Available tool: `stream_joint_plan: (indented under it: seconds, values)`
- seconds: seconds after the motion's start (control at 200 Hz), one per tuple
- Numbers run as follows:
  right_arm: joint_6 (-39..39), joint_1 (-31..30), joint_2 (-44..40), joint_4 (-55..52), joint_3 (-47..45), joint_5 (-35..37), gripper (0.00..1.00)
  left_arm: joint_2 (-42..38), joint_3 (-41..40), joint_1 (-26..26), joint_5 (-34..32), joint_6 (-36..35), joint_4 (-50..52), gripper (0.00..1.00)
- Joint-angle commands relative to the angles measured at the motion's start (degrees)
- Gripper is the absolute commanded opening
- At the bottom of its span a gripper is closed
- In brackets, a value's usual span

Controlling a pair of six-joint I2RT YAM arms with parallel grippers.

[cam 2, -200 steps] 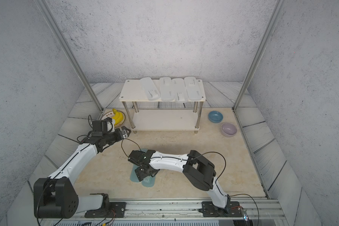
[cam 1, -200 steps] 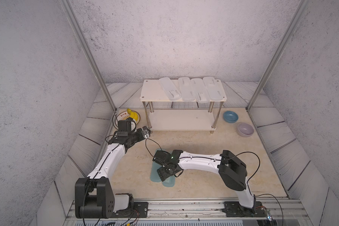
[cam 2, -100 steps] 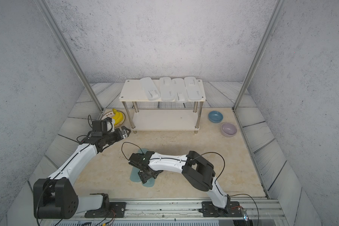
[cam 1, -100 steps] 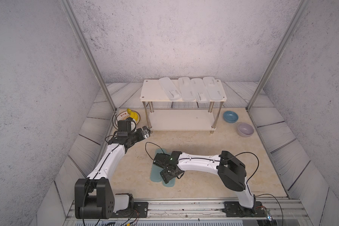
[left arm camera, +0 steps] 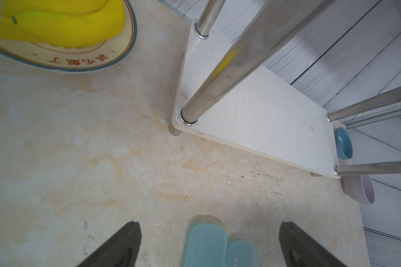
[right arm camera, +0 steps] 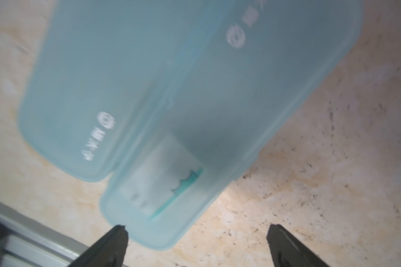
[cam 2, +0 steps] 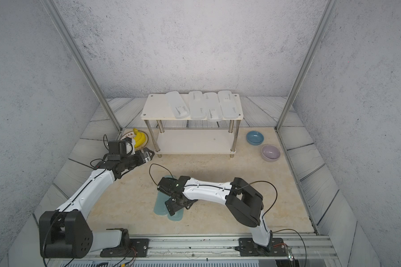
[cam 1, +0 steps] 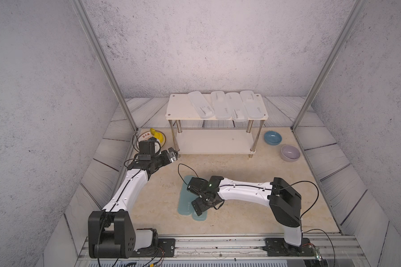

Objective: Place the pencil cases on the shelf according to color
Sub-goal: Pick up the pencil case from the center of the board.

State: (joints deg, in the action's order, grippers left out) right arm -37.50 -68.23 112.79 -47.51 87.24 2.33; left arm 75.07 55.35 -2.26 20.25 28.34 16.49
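Out in front of the shelf (cam 1: pixel 178 108), the right claw (right arm camera: pixel 197 227) is hanging low over the counter (cam 1: pixel 241 166), its fingers spread wide and gripping nothing. Right under it two teal pencil cases (cam 1: pixel 185 198) are lying side by side, touching, with the labelled end of one reaching just beside a finger. By the shelf's front left post the left claw (left arm camera: pixel 210 225) is hovering, wide open and empty too. On the shelf's top board four frosted white pencil cases (cam 1: pixel 220 105) are sitting in a row. Off the shelf's right end a blue bowl (cam 1: pixel 273 138) and a lilac bowl (cam 1: pixel 290 153) are resting.
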Motion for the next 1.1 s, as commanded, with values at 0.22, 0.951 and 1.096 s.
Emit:
stream_joint_plan:
  seconds: [0.22,0.951,1.096]
  values:
    - [0.78,-0.68,9.81,-7.21,7.86,-0.02,1.00,-1.14,3.02,0.40,-1.62,-2.33,0.56,0.99]
    - [-1.44,0.02,7.41,-10.85,-1.52,6.40,1.00,-0.37,2.83,0.35,-0.13,-0.96,-0.44,0.99]
    - [-2.71,1.54,0.81,-8.16,-9.69,8.13,1.00,-0.45,2.15,0.34,0.23,-0.72,-0.91,0.99]
